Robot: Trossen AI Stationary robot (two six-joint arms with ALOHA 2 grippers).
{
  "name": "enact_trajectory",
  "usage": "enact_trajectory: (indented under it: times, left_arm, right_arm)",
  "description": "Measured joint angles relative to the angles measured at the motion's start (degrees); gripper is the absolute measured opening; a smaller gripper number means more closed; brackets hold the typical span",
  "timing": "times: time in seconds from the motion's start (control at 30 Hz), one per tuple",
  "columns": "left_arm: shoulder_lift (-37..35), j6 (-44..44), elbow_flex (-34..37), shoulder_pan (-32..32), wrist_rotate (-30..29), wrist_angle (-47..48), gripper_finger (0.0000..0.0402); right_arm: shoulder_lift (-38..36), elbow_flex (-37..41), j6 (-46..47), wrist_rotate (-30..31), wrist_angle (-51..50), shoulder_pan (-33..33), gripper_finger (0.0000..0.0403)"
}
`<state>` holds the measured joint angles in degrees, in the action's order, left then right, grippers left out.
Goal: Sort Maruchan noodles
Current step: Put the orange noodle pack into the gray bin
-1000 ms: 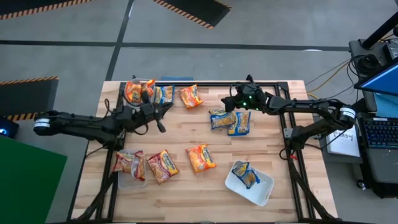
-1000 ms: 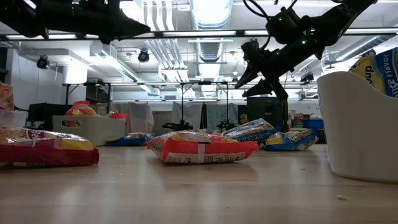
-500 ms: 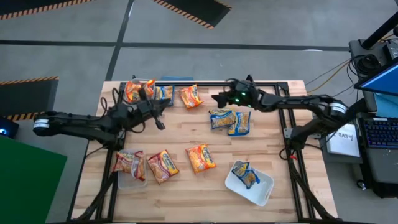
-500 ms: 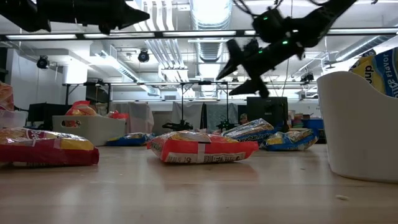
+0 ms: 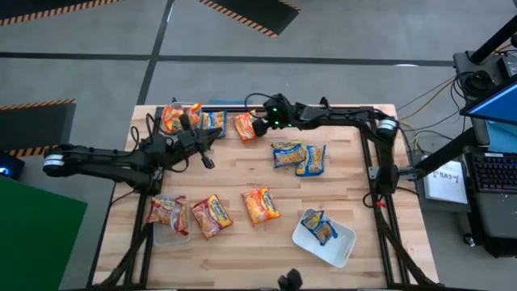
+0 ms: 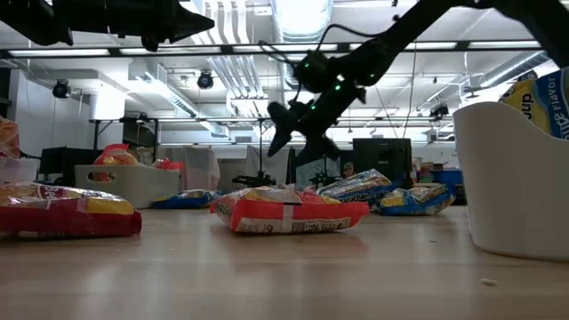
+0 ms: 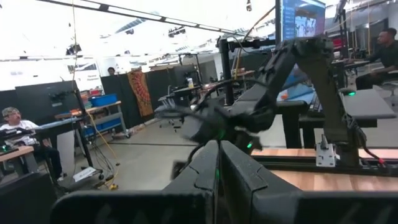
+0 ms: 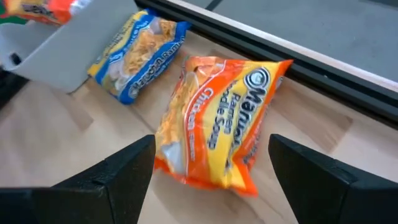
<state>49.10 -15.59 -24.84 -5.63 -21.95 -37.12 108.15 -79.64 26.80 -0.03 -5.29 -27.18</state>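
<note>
Right now the orange packet [image 8: 217, 118] lies flat on the wood near the table's far edge, in the gap between the right gripper [image 5: 258, 127]'s spread fingers, not touched by them; jaws wide open, empty. Just beside it a blue packet [image 8: 138, 51] lies with one end against a whitish tub [image 8: 59, 50]; the tub is cut off in the right wrist view, and an orange-red packet inside it [image 5: 174, 118] shows in the high view. Two more blue packets [image 5: 299, 156] lie side by side mid-table, well apart from the gripper.

Front left: a red packet [image 5: 167, 212] rests over a clear tub [image 5: 171, 236], mostly hiding it. Next to it on bare wood sit another red packet [image 5: 212, 215] and an orange one [image 5: 261, 204]. Front right, a white tub [image 5: 323, 242] holds one blue packet [image 5: 318, 225].

Left gripper [image 5: 206, 158] hovers above the table left of centre, fingers shut together, nothing held; its wrist view shows the closed fingers [image 7: 217, 180], the right arm and the room beyond, where seated people are blurry. Low view cuts the white tub off at the edge.

Open wood lies across the middle between the packet rows and along the front edge of the table [image 5: 242, 263].
</note>
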Motion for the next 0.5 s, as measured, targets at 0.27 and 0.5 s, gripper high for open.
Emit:
enact_trajectory:
  times: [0.27, 0.5]
  left_arm:
    - [0.04, 1.7, 0.08, 0.0, 0.02, -0.01, 0.0]
    - [0.37, 4.23, 0.11, 0.0, 0.03, 0.01, 0.0]
  right_arm:
    - [7.79, -5.53, 0.53, 0.01, -0.41, -0.26, 0.0302]
    - [12.66, -6.51, 1.72, 0.02, 0.11, -0.5, 0.0292]
